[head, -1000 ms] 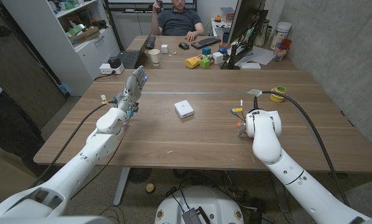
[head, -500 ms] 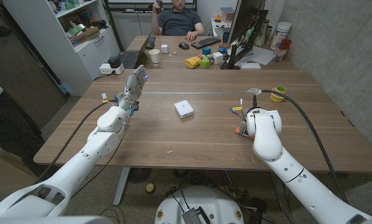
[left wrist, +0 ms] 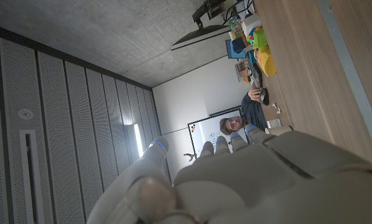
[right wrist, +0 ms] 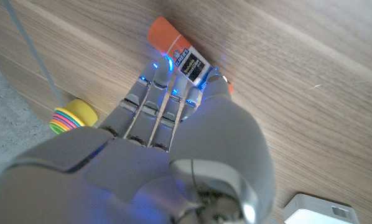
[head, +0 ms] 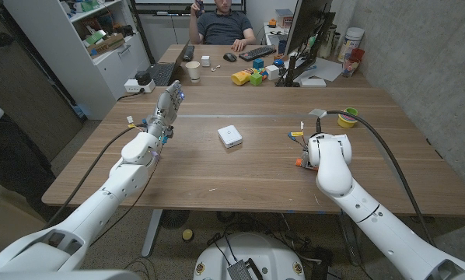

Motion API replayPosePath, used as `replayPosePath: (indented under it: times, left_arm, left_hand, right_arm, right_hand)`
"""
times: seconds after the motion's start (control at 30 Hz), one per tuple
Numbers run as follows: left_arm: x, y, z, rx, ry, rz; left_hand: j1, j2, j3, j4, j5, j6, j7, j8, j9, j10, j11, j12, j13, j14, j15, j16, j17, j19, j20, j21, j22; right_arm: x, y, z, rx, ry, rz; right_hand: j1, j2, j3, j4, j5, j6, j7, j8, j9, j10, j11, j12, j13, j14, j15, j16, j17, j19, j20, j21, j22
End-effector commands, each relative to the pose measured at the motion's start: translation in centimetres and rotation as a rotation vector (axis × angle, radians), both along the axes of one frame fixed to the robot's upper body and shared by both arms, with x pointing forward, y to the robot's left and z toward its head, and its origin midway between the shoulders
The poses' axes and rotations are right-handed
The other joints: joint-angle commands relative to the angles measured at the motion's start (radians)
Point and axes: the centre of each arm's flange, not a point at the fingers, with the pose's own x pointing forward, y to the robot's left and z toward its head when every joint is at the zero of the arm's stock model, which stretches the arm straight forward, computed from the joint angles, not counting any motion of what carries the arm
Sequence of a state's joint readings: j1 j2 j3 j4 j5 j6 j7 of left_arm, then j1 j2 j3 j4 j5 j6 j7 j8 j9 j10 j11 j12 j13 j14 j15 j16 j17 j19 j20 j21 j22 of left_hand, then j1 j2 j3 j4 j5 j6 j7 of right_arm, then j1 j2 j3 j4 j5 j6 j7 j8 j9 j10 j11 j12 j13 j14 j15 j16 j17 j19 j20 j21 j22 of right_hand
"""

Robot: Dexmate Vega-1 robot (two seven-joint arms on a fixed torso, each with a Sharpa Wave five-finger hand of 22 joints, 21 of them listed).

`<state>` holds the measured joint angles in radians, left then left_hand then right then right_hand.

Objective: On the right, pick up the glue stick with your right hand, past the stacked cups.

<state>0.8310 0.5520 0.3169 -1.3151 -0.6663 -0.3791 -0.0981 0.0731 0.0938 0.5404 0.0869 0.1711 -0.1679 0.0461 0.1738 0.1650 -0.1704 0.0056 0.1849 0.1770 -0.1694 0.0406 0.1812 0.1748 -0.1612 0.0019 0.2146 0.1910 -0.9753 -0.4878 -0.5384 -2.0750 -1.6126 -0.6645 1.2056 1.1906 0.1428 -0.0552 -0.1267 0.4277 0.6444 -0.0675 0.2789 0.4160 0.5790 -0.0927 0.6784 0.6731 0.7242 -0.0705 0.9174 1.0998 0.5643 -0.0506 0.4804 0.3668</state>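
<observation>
**Right robot hand over the glue stick**

The right robot hand [right wrist: 173,118] reaches down onto the glue stick [right wrist: 176,46], fingertips on it as it lies on the bench [head: 217,175]; whether they grip it I cannot tell. The stacked cups [right wrist: 74,116] stand nearby. The left robot hand [head: 164,113] is raised, fingers extended, holding nothing.

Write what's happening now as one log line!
right hand | fingers over glue stick on table | grasp unclear | left hand raised

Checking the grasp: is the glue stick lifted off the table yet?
No; in the right wrist view the glue stick lies on the wooden table, with the right hand reaching over it.
</observation>
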Motion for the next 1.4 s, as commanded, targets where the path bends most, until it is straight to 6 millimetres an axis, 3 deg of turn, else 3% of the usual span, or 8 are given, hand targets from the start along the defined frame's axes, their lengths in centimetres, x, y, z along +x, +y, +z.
replayPosePath:
  times: [0.03,0.17,0.3,0.5,1.4]
  left_arm:
    - [0.1,0.5,0.2,-0.008,-0.008,0.006]
    - [0.2,0.3,0.2,-0.008,-0.003,0.001]
    - [0.2,0.3,0.2,-0.006,-0.007,0.003]
    - [0.2,0.1,0.3,0.0,-0.008,0.002]
    - [-0.2,0.0,0.5,0.001,-0.024,0.007]
  left_hand:
    - [-0.003,0.002,-0.006,0.001,0.007,-0.031,-0.004,0.006,0.006,-0.081,-0.002,0.007,0.003,-0.108,-0.001,0.006,0.001,-0.002,-0.001,0.006,0.002]
    - [-0.003,0.002,-0.007,0.001,0.007,-0.031,-0.004,0.006,0.006,-0.08,-0.002,0.008,0.003,-0.108,-0.001,0.006,0.001,-0.001,-0.001,0.006,0.002]
    - [-0.004,0.001,-0.007,0.001,0.007,-0.031,-0.004,0.006,0.006,-0.081,-0.002,0.007,0.003,-0.108,-0.001,0.006,0.001,-0.002,0.0,0.006,0.002]
    - [-0.005,0.001,-0.008,0.002,0.007,-0.03,-0.003,0.006,0.006,-0.08,-0.002,0.007,0.003,-0.107,-0.001,0.006,0.002,-0.001,0.0,0.006,0.002]
    - [-0.008,0.0,-0.011,0.004,0.007,-0.03,-0.003,0.006,0.006,-0.081,-0.002,0.007,0.003,-0.109,-0.001,0.005,0.002,-0.003,-0.001,0.005,0.002]
  right_arm:
    - [0.3,-0.1,0.3,0.012,-0.037,0.012]
    - [0.2,-0.3,0.6,0.033,-0.069,0.019]
    - [0.4,-0.5,0.5,0.047,-0.069,0.021]
    - [0.0,-0.9,0.9,0.07,-0.127,0.032]
    - [-3.5,-2.6,5.8,0.119,-0.398,0.062]
  right_hand:
    - [0.048,0.014,0.003,0.0,-0.017,0.081,0.003,0.044,0.029,0.055,-0.009,0.08,0.066,0.083,-0.153,0.018,-0.005,0.043,-0.017,0.044,0.015]
    - [0.082,0.032,0.018,0.011,-0.044,0.19,0.01,0.136,0.084,0.121,-0.009,0.166,0.15,0.187,-0.153,0.034,-0.018,0.118,-0.038,0.119,0.031]
    - [0.107,0.031,0.032,0.011,-0.061,0.205,0.023,0.17,0.11,0.174,-0.005,0.172,0.129,0.249,-0.153,0.041,0.001,0.179,-0.05,0.173,0.041]
    - [0.121,0.029,0.04,0.012,-0.075,0.214,0.035,0.181,0.108,0.197,0.004,0.179,0.126,0.293,-0.152,0.05,0.032,0.228,-0.067,0.218,0.049]
    - [0.125,0.03,0.06,0.031,-0.119,0.208,0.052,0.197,0.104,0.201,0.014,0.176,0.116,0.323,-0.152,-0.019,0.026,0.21,-0.057,0.281,0.058]
